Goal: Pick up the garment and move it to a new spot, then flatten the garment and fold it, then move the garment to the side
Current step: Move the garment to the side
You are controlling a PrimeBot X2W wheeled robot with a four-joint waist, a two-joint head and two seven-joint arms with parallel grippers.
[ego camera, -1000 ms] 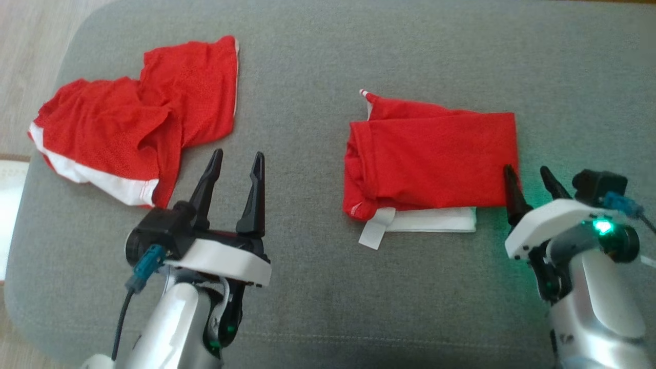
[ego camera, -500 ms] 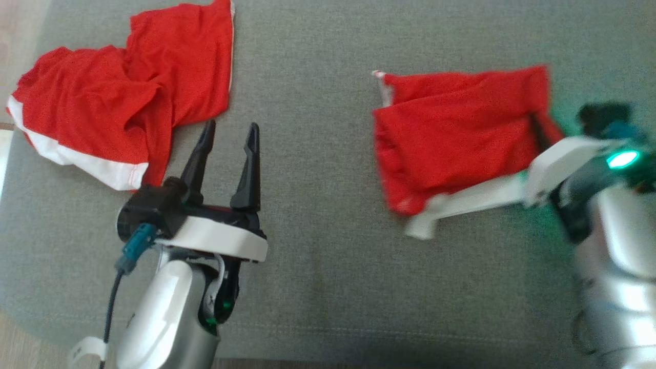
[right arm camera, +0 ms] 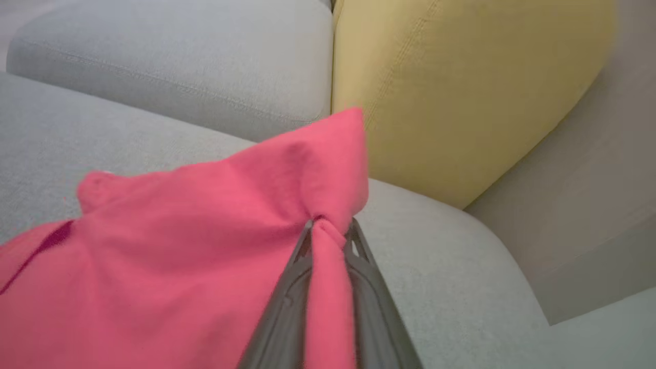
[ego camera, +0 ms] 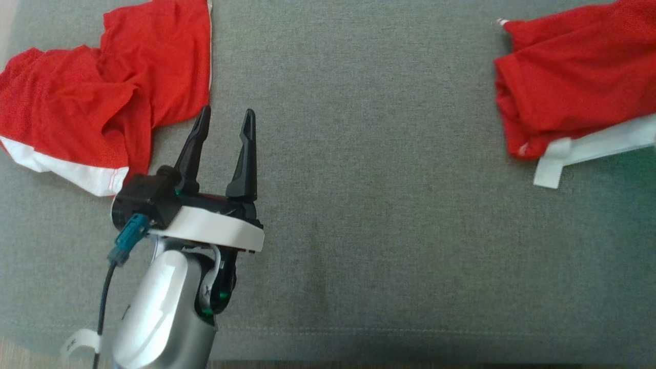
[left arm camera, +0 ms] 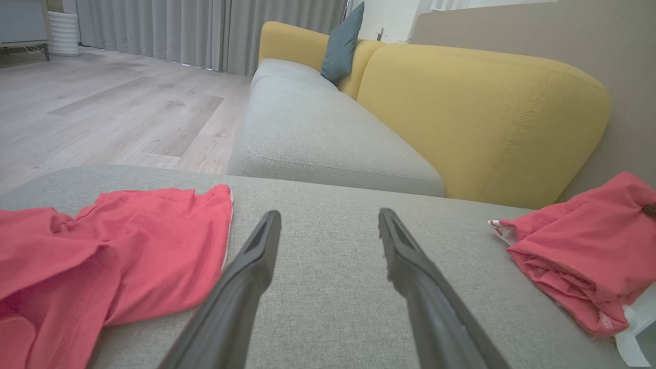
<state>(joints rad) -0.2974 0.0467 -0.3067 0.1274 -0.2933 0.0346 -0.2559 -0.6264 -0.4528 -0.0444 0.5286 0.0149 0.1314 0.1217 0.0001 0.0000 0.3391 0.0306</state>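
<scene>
Right wrist view: my right tool [right arm camera: 328,228] is pinched shut on a bunched corner of the folded garment [right arm camera: 195,220]. I judge that this edge grip lets the folds slide along together. In the head view the garment lies at the far right of the grey seat [ego camera: 359,215], white hem toward me. My left tool [ego camera: 224,117] hangs spread and empty just beside the loose garment [ego camera: 92,87]. Wide bare seat lies between the two. The yellow backrest [right arm camera: 461,82] and the seat's edge are close on the right, so room there is short.
</scene>
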